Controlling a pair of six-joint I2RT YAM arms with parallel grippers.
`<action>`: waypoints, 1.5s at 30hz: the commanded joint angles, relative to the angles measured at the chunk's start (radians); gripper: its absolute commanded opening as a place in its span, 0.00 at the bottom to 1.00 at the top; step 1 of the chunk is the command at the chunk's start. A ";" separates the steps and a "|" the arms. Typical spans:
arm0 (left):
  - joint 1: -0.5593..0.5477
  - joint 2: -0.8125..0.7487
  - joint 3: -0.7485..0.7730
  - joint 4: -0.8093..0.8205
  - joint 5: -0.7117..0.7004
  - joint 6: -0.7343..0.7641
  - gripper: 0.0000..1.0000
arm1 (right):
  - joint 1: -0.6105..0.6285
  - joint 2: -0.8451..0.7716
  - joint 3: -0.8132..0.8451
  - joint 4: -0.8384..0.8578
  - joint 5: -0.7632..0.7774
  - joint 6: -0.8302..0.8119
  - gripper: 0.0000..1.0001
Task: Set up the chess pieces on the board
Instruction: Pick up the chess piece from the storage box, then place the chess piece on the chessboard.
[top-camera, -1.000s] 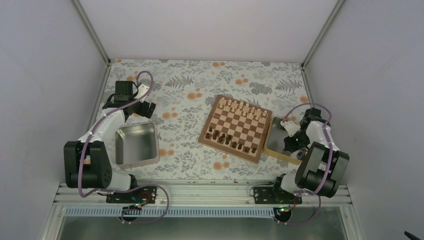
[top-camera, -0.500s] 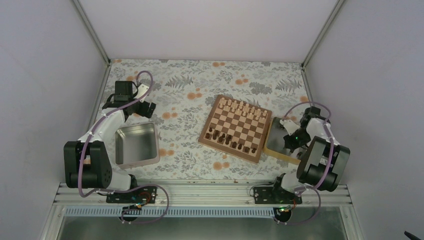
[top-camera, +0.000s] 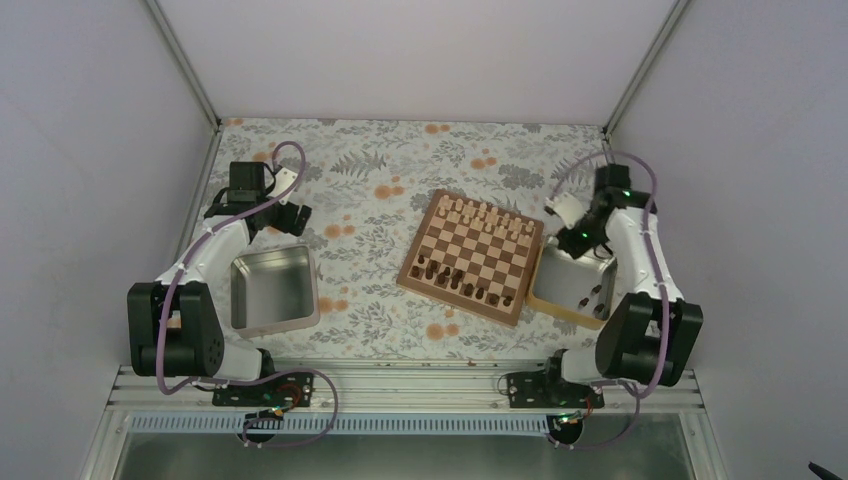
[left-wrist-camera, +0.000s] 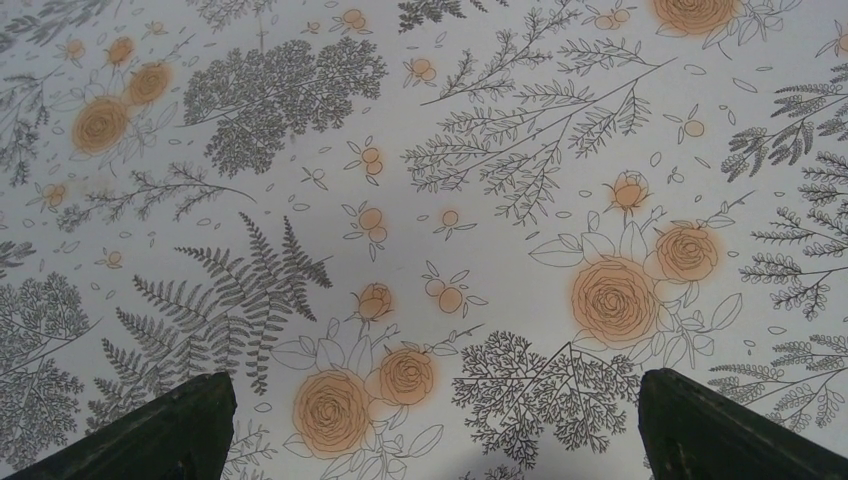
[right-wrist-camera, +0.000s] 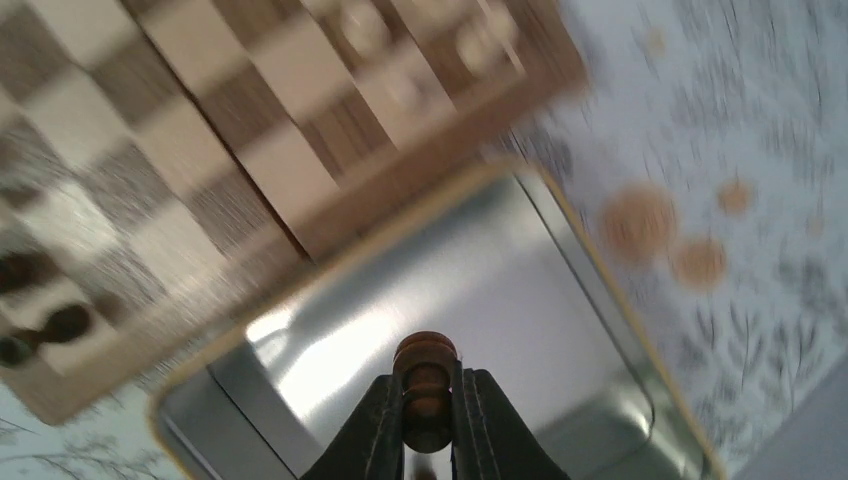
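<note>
Chess piece (right-wrist-camera: 426, 382), turned dark wood, between right jaws

The right gripper (right-wrist-camera: 426, 405) pinches a small dark brown wooden chess piece (right-wrist-camera: 425, 362) between its two black fingers. Under it sits a shiny silver metal tray with a gold rim (right-wrist-camera: 500, 270). The brown checked wooden chessboard (right-wrist-camera: 200, 150) lies just beside the tray, all blurry.

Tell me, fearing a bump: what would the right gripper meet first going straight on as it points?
Probably the floor of the tray: the right gripper, shut on a dark chess piece, points into it. Depth is unclear.
</note>
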 joint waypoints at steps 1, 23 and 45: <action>0.005 -0.008 -0.007 0.026 -0.002 -0.010 1.00 | 0.192 0.052 0.086 -0.063 -0.023 0.098 0.09; 0.005 -0.015 -0.013 0.039 -0.045 -0.014 1.00 | 0.671 0.217 0.063 0.090 -0.045 0.186 0.10; 0.004 -0.005 -0.014 0.040 -0.034 -0.011 1.00 | 0.741 0.257 -0.013 0.125 -0.025 0.218 0.10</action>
